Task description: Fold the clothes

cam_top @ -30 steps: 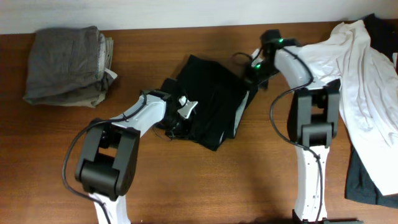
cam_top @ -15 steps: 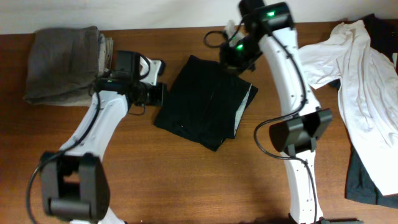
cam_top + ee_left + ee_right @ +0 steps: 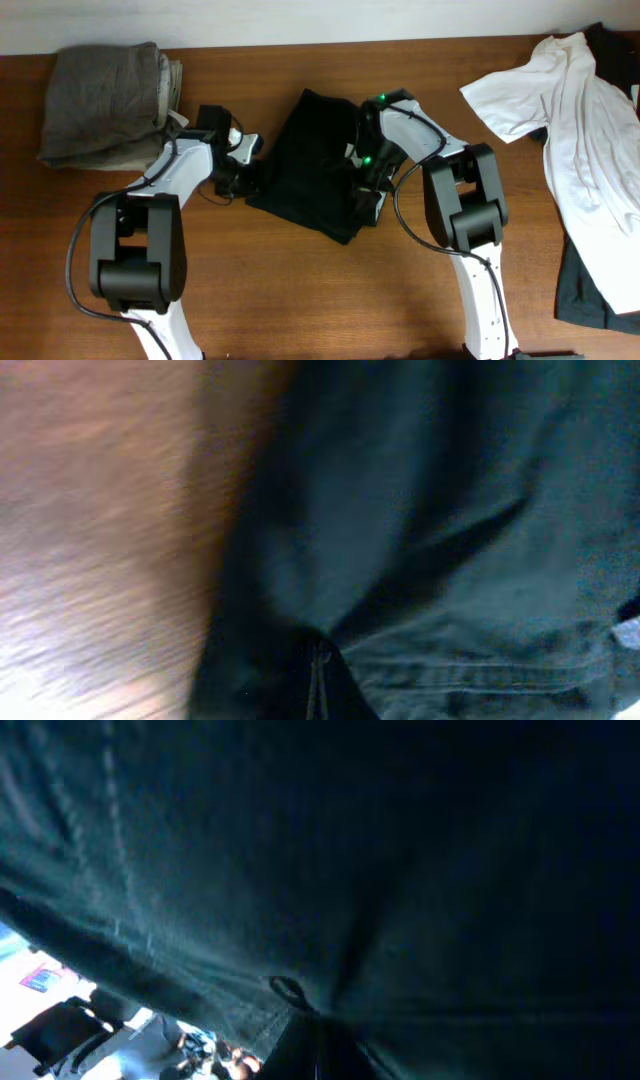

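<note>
The folded black garment [image 3: 312, 160] lies in the middle of the table [image 3: 300, 290], where since half a second ago the left gripper [image 3: 243, 172] has dropped to its 9 o'clock edge and the right gripper [image 3: 364, 178] has swung from 12 o'clock onto its 3 o'clock side, with both closed.

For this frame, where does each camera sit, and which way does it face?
Overhead: above the table, looking straight down; both arms show, with the left gripper and right gripper at the black garment.
Left wrist: low at the edge of the black garment, facing cloth and wood; blurred, fingers unclear.
Right wrist: pressed close, the black garment nearly fills the frame; fingers unclear.
Shared: all three see the black garment.
</note>
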